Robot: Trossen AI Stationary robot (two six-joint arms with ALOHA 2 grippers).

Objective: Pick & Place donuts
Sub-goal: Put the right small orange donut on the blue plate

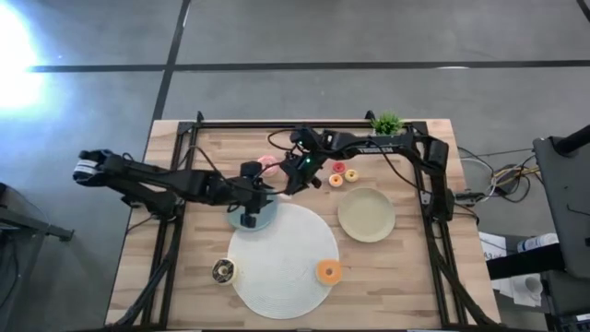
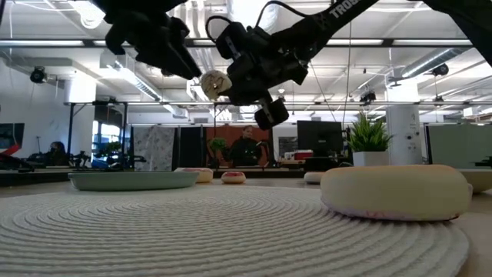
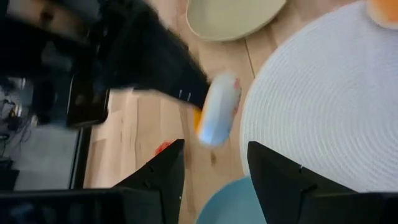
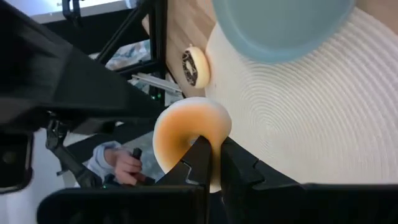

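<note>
going from the left: a dark brown ring-shaped toy donut (image 1: 222,270) lies on the wooden table (image 1: 415,277), just beside the edge of the big white round woven mat (image 1: 286,263), not yet dealt with. my left gripper (image 1: 249,219) hangs over the round teal plate (image 1: 265,219) with its fingers (image 3: 163,177) apart and nothing between them, pointing toward the load. next along, my right gripper (image 4: 211,149) is clamped on the orange-and-white ring-shaped toy donut (image 1: 268,164), one finger through the hole and one outside the ring, holding it on edge in the air just beyond the teal plate's far rim. i judge the step in hand is either to carry this donut to a plate, perhaps the teal one, or to pass it to my open left gripper, and i cannot tell which. to do a pass well i would keep the left gripper there to take the donut; then bring the donut between its open fingers, close them on the ring, and only then part the right fingers, so it does not fall. to set it on the teal plate well i would move the left gripper off the plate first; then bring the donut over the bare middle, tip it flat, lower it until it nearly touches, and only then part the fingers, so it does not roll off on its edge. further right, an orange ring-shaped toy donut (image 1: 328,270) rests on the mat, three tiny toy donuts (image 1: 342,174) lie on the wood, and the round beige plate (image 1: 367,215) is bare.
</note>
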